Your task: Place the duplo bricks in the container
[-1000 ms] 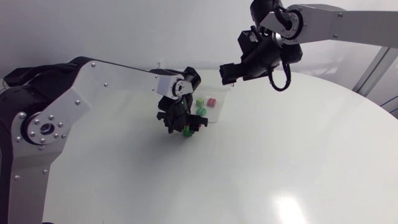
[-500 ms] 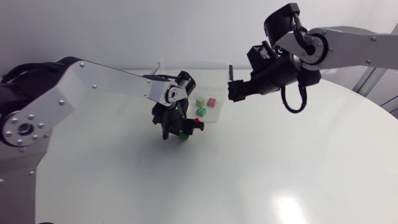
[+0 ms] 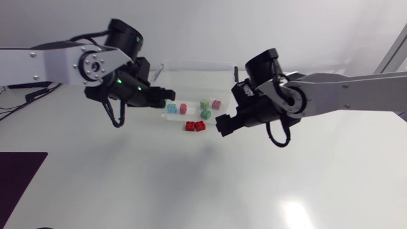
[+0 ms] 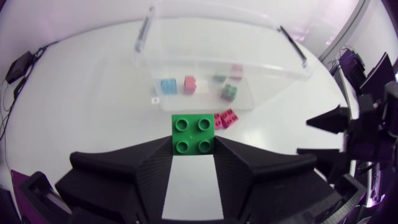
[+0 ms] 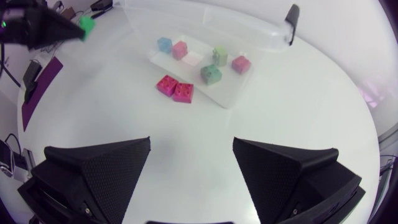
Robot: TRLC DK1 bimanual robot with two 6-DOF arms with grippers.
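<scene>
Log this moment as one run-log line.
left tool: shut on green brick | right tool: open, empty | two red bricks: on table beside container | other bricks: inside container

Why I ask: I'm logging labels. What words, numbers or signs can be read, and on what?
No text is readable.
A small white sticker at the clear container front wall: too small to read.
The green brick: no legible print.

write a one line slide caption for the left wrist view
Left tool grips a green duplo brick, facing the clear container, with two red bricks on the table just outside it.
</scene>
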